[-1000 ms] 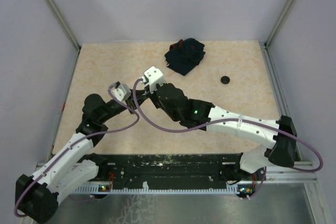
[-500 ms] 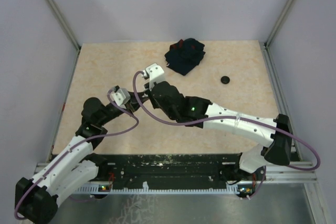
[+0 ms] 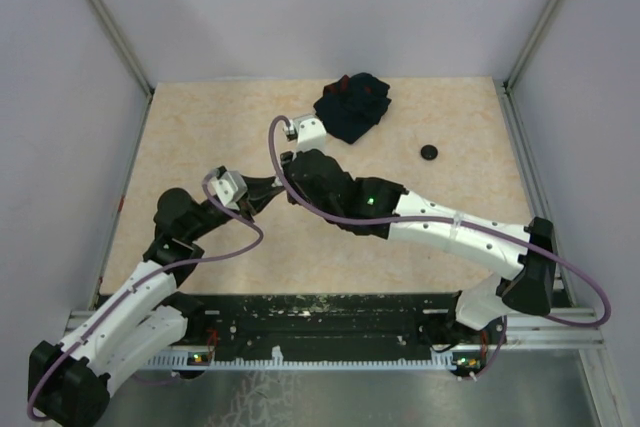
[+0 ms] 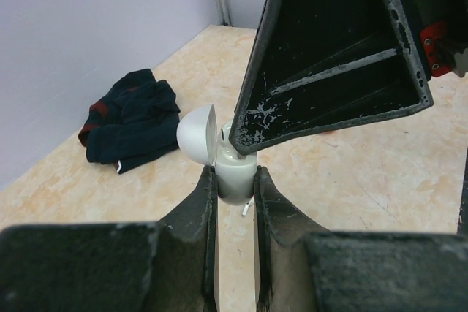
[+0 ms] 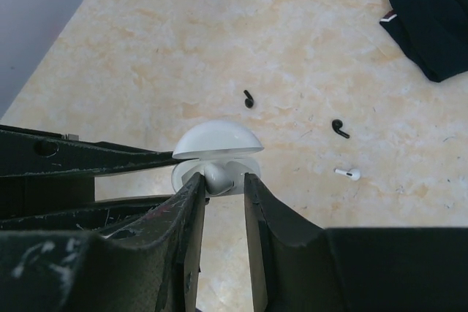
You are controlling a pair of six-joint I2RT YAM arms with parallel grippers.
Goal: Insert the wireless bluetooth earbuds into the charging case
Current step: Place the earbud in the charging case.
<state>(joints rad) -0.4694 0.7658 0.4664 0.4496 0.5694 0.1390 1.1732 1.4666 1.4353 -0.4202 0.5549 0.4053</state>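
Observation:
The white charging case [image 4: 235, 182] is held off the table with its domed lid [image 5: 217, 139] open, and my left gripper [image 4: 235, 174] is shut on its body. My right gripper [image 5: 224, 179] hangs just above the case's open mouth. A white earbud [image 5: 216, 174] sits in the case against one fingertip, with a gap to the other, so these jaws stand slightly open. On the table beyond lie two black earbuds [image 5: 249, 99] [image 5: 339, 128] and another white earbud [image 5: 349, 174]. In the top view both grippers [image 3: 262, 190] [image 3: 292, 172] meet at the middle left and hide the case.
A crumpled dark navy cloth [image 3: 352, 107] lies at the back centre, also in the left wrist view [image 4: 131, 118] and the right wrist view [image 5: 435, 20]. A small black puck [image 3: 429, 152] rests at the back right. Grey walls close the table's sides.
My right wrist has swung toward the back over the left gripper, and its jaws have parted a little. The left arm has shifted only slightly, keeping its hold on the case.

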